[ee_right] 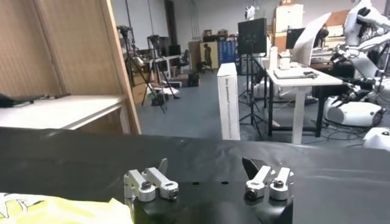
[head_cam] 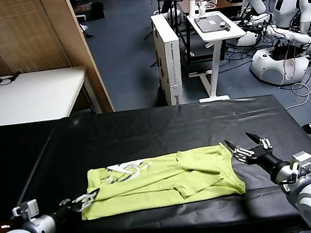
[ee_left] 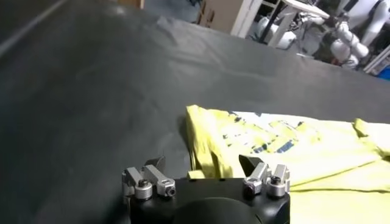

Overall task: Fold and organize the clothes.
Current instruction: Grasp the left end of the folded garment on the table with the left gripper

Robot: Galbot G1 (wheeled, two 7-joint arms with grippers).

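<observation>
A lime green T-shirt [head_cam: 165, 180] lies folded into a band on the black surface [head_cam: 146, 132]. The left end effector [head_cam: 89, 198], fingers apart, sits at its left edge. The right end effector [head_cam: 244, 145], fingers apart, hovers just beside its right edge.

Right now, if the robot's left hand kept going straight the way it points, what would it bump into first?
Most likely the T-shirt. The left hand is open and aimed at the shirt's near corner, seemingly touching it already, though depth is hard to judge.
</observation>
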